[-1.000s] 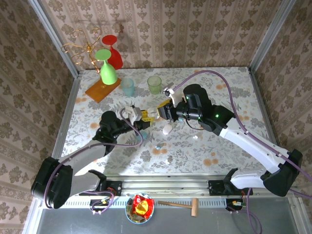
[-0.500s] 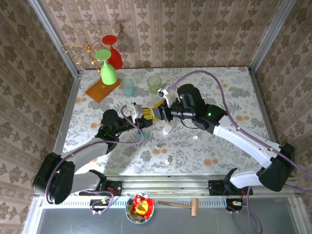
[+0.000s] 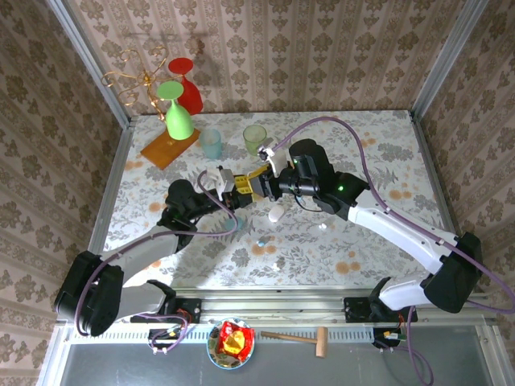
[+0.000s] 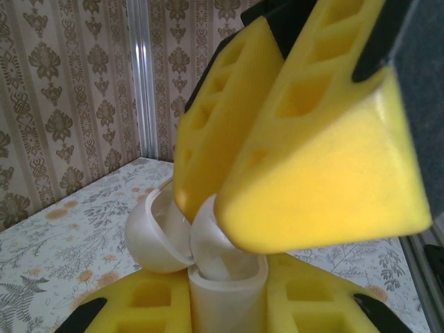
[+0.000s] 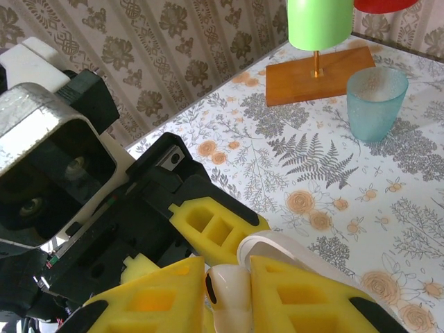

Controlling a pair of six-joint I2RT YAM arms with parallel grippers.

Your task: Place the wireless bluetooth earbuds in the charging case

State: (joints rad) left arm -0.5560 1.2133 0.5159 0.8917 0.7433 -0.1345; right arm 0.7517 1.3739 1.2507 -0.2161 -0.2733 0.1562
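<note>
My left gripper [image 3: 228, 186] [image 4: 225, 295] is shut on the base of a white charging case [image 4: 223, 302], which it holds upright above the table. The case's rounded lid [image 4: 148, 238] [image 5: 300, 248] is swung open. My right gripper [image 3: 251, 190] [image 5: 229, 295] is shut on a white earbud [image 5: 229, 300] [image 4: 211, 243]. It presses the bud down into the mouth of the case. The two pairs of yellow fingers meet tip to tip. Loose buds lie on the table: a pale-blue one [image 3: 261, 241] and two white ones [image 3: 322, 227] [image 3: 280, 261].
A white pebble-like case [image 3: 276, 212] lies just below the grippers. Behind them stand a green cup [image 3: 255, 138], a blue cup [image 3: 211, 143] [image 5: 375, 100], an upturned green glass [image 3: 177, 117] on a wooden block, a red glass [image 3: 187, 87] and a gold wire stand [image 3: 133, 76].
My right gripper has moved left with the earbud until it meets the case in my left gripper. The left gripper has shifted only slightly.
</note>
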